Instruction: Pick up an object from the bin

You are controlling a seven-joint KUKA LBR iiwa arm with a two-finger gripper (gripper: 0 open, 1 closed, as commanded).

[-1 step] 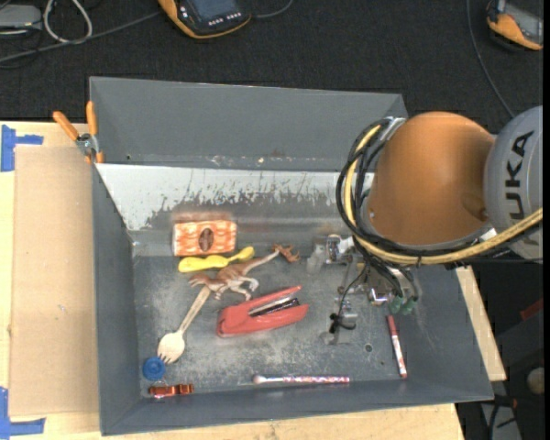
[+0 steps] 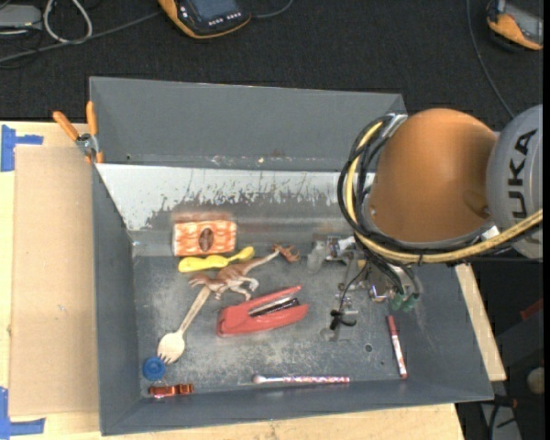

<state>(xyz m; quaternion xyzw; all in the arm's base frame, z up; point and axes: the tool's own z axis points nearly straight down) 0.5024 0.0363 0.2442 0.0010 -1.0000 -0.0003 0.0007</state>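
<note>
My gripper hangs low over the bin floor at the right of the middle, partly hidden under the arm's orange cover. Nothing shows in its grasp. A red stapler lies just to its left, a small gap between them. To its right a red pen lies on the floor, pointing toward the front edge. A pink striped pen lies along the front wall, below the gripper and to its left.
Further left lie a brown toy dinosaur, a yellow banana-shaped piece, an orange and white block, a cream spork, a blue cap and a small red piece. The arm covers the bin's right rear.
</note>
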